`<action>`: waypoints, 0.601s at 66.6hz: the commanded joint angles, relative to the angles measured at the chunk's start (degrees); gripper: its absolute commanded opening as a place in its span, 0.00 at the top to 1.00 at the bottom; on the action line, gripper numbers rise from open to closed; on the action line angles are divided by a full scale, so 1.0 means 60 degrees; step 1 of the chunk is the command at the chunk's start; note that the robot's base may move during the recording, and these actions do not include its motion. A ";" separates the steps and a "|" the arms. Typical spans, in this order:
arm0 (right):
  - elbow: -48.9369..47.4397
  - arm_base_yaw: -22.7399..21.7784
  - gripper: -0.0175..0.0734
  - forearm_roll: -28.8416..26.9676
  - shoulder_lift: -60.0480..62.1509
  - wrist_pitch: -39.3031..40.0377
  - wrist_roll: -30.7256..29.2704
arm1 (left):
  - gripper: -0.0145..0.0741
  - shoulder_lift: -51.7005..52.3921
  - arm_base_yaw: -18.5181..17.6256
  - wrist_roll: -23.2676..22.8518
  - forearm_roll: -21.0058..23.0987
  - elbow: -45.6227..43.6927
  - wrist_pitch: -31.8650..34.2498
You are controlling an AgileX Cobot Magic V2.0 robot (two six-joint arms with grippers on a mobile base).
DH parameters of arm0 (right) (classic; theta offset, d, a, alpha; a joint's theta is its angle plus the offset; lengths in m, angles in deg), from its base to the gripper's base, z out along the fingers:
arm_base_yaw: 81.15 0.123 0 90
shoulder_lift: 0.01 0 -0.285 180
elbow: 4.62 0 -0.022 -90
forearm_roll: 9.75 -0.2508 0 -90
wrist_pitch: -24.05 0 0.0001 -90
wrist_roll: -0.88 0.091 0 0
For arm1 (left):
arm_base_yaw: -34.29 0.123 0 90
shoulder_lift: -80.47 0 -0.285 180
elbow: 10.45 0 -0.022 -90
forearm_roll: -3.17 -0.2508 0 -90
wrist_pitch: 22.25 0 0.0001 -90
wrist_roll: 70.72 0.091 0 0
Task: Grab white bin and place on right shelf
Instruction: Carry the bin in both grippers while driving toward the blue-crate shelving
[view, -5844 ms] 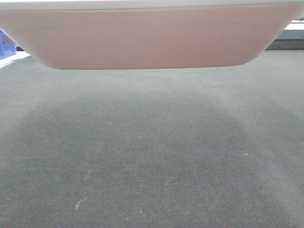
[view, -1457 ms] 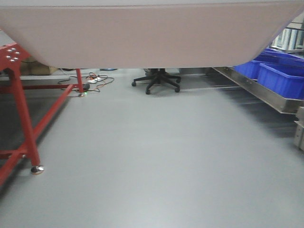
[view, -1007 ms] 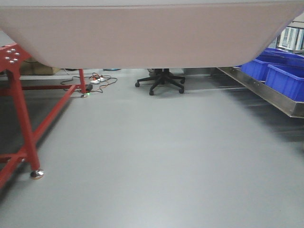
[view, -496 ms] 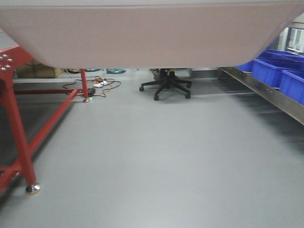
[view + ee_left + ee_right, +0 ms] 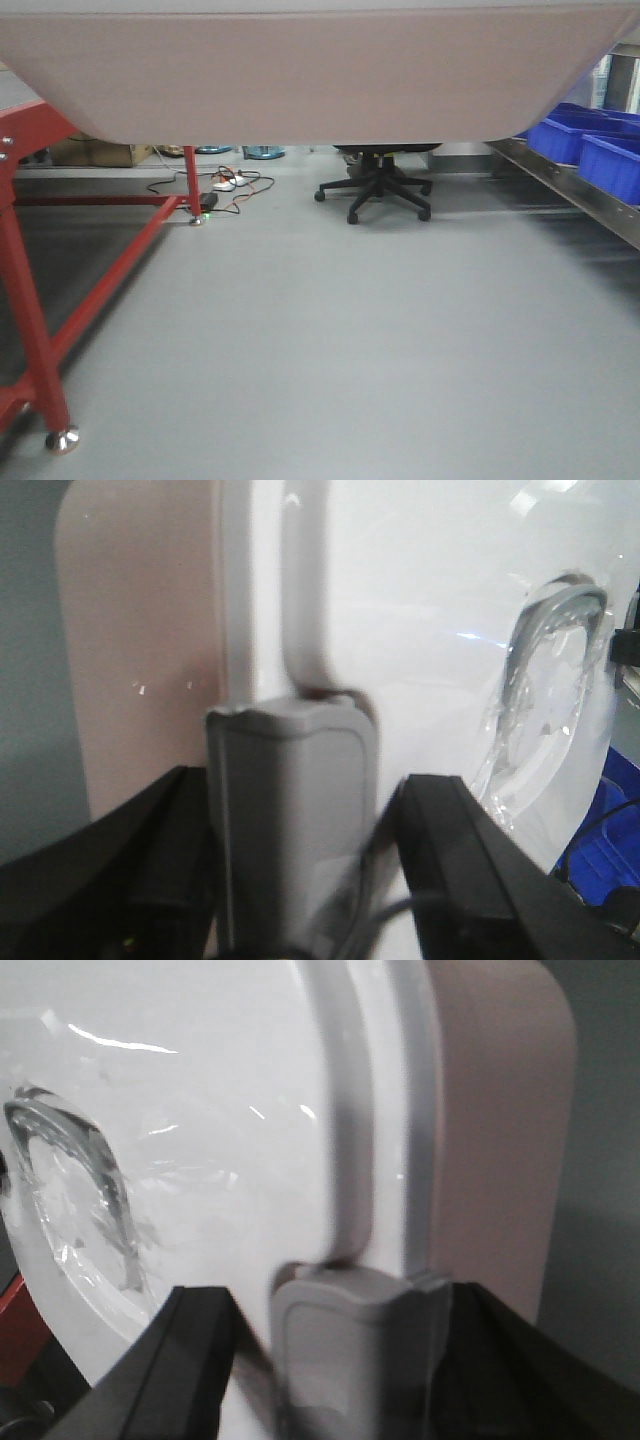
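Observation:
The white bin [image 5: 310,80] fills the top of the front view, its pale pinkish body hanging well above the floor. In the left wrist view my left gripper [image 5: 300,820] is shut on the grey clasp [image 5: 290,780] at the bin's end, beside the glossy white lid [image 5: 420,610]. In the right wrist view my right gripper [image 5: 350,1340] is shut on the other grey clasp [image 5: 350,1330], under the lid [image 5: 200,1110]. The right shelf's steel rail [image 5: 570,185] runs along the right edge of the front view.
A red-legged metal frame [image 5: 30,300] stands at the left, with a foot near the bottom corner. A black swivel chair [image 5: 378,185] and loose cables [image 5: 225,185] lie ahead. Blue crates [image 5: 605,150] sit on the shelf. Grey floor stretches between.
The bin stays fixed in view in both grippers. The room behind has slid right: the chair and red frame have shifted right, and the shelf and crates are partly out of frame. Earlier a grey, cloth-like top was close under the bin.

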 commanded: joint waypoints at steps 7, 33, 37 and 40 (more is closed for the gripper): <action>-0.0359 0.0169 0.31 -0.2180 0.0186 -0.1175 0.0042 | 0.58 0.0193 -0.0191 0.0235 0.1774 -0.0360 -0.1021; -0.0359 0.0169 0.31 -0.2180 0.0186 -0.1183 0.0042 | 0.58 0.0193 -0.0191 0.0235 0.1774 -0.0360 -0.1021; -0.0359 0.0169 0.31 -0.2180 0.0186 -0.1183 0.0042 | 0.58 0.0193 -0.0191 0.0235 0.1774 -0.0360 -0.1021; -0.0359 0.0169 0.31 -0.2180 0.0186 -0.1183 0.0042 | 0.58 0.0193 -0.0191 0.0235 0.1774 -0.0360 -0.1021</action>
